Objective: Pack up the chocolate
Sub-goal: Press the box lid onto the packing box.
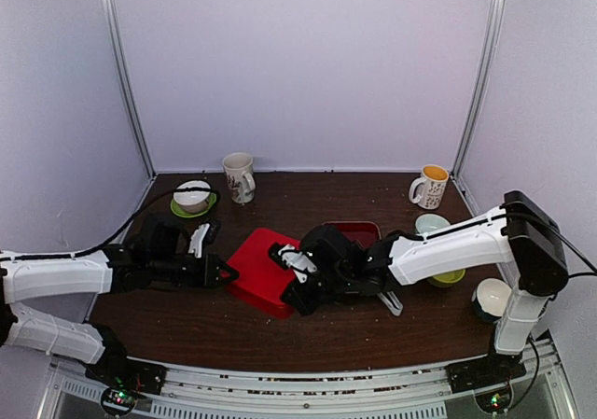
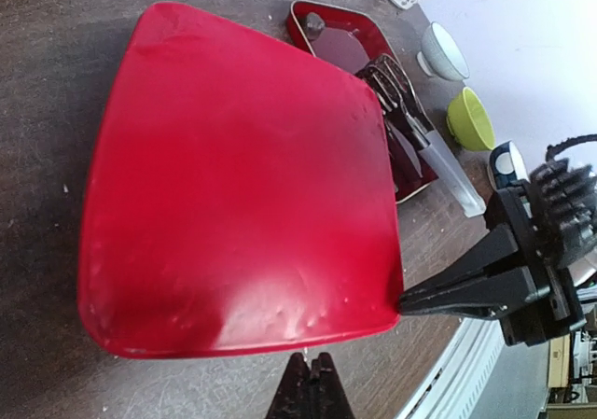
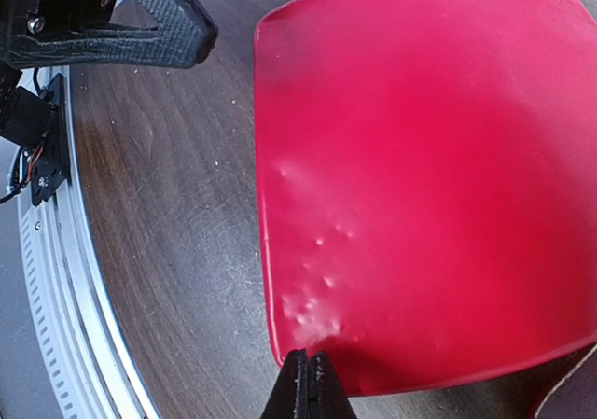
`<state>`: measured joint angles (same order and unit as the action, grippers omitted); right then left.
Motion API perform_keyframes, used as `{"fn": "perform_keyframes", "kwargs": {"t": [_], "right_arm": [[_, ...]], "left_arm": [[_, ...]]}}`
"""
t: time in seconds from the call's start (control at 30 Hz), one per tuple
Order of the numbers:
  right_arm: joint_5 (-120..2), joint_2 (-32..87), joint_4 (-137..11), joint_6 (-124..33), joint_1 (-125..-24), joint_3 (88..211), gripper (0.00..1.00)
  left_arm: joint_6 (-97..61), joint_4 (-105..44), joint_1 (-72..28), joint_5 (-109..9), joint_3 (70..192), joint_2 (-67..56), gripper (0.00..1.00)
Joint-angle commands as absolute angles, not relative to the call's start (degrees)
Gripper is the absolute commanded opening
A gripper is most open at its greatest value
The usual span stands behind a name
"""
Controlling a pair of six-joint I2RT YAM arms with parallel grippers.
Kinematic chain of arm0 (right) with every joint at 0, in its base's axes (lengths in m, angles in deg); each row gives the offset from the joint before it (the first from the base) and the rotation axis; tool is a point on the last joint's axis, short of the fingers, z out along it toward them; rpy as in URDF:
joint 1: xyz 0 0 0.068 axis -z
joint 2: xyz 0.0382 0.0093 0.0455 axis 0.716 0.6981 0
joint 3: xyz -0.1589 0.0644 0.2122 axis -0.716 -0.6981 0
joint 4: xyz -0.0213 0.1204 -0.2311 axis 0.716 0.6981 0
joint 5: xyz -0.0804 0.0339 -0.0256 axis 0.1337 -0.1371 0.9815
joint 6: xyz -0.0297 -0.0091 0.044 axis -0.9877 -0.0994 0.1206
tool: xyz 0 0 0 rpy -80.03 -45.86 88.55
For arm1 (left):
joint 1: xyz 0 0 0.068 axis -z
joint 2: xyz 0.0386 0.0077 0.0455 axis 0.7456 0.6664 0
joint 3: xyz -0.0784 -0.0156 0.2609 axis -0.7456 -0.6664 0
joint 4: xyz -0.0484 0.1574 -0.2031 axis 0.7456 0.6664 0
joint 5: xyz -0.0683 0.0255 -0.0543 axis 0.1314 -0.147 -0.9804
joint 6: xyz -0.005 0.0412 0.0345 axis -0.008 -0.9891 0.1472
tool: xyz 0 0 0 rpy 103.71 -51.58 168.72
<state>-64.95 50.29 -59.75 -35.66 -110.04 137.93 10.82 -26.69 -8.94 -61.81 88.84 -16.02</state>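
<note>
Both end effectors are closed and hold nothing. The left end effector (image 1: 227, 272) has its tip at the left edge of the red lid (image 1: 264, 268). The right end effector (image 1: 293, 301) touches the lid's near corner with its tip.

The lid lies on the worktop (image 1: 187, 321) and blocks part of the red box (image 2: 347, 50) beside it. For the chocolate (image 2: 313, 21), only one small dark round piece shows, in the box's far corner. Metal tongs (image 2: 399, 88) lie across the box's right side.

**Far edge:**
- patterned mug (image 1: 240, 176)
- white bowl (image 1: 192, 195) on a green saucer (image 1: 177, 210)
- mug with orange inside (image 1: 430, 187)

**Right side:**
- pale bowl (image 1: 431, 222)
- green bowl (image 1: 449, 277)
- dark-and-white cup (image 1: 492, 298)

The worktop is dark brown wood and scuffed. White walls, metal frame posts, and a metal rail at the near edge.
</note>
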Motion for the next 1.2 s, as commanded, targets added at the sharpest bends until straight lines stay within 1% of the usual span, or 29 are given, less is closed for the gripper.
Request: {"fn": "perform_keyframes", "kwargs": {"t": [0.0, 0.1, 0.17, 0.23, 0.37, 0.47, 0.57, 0.67, 0.8, 1.03, 1.17], "right_arm": [[-63.0, 47.7, -55.7, -37.0, -109.4, 141.5, 0.0], [-62.1, 45.4, -57.1, -36.9, -108.0, 141.0, 0.0], [-61.9, 45.3, -57.7, -36.8, -106.8, 140.3, 0.0], [-62.2, 47.1, -57.4, -36.4, -105.7, 140.6, 0.0], [-62.6, 52.2, -57.8, -34.8, -104.3, 140.4, 0.0], [-61.6, 52.1, -58.0, -34.3, -103.0, 140.5, 0.0], [-62.0, 50.0, -59.0, -33.9, -99.6, 140.9, 0.0], [-64.1, 49.9, -58.7, -34.4, -96.2, 143.9, 0.0], [-65.6, 53.4, -55.2, -36.9, -94.1, 150.9, 0.0], [-68.3, 61.2, -55.1, -36.9, -93.4, 157.1, 0.0], [-67.9, 66.2, -53.2, -36.4, -92.7, 160.4, 0.0]], "left_arm": [[12.7, -34.6, -8.3, -61.2, 87.3, -12.1, 0.0], [12.8, -39.4, -8.3, -61.2, 84.9, -4.7, 0.0], [13.3, -41.3, -8.2, -62.4, 84.5, -2.2, 0.0], [13.8, -41.4, -7.6, -62.0, 84.9, -3.9, 0.0], [13.7, -35.1, -4.8, -58.4, 88.6, -8.7, 0.0], [14.6, -34.6, -3.0, -58.0, 90.0, -10.2, 0.0], [15.3, -35.9, -2.2, -57.6, 89.3, -8.8, 0.0], [15.8, -39.2, -2.2, -57.8, 87.3, -4.9, 0.0], [15.0, -39.5, -2.1, -58.3, 87.2, -0.4, 0.0], [14.3, -32.2, -1.2, -56.9, 91.7, -8.3, 0.0], [14.7, -31.8, -0.9, -57.0, 91.7, -9.2, 0.0]]}}
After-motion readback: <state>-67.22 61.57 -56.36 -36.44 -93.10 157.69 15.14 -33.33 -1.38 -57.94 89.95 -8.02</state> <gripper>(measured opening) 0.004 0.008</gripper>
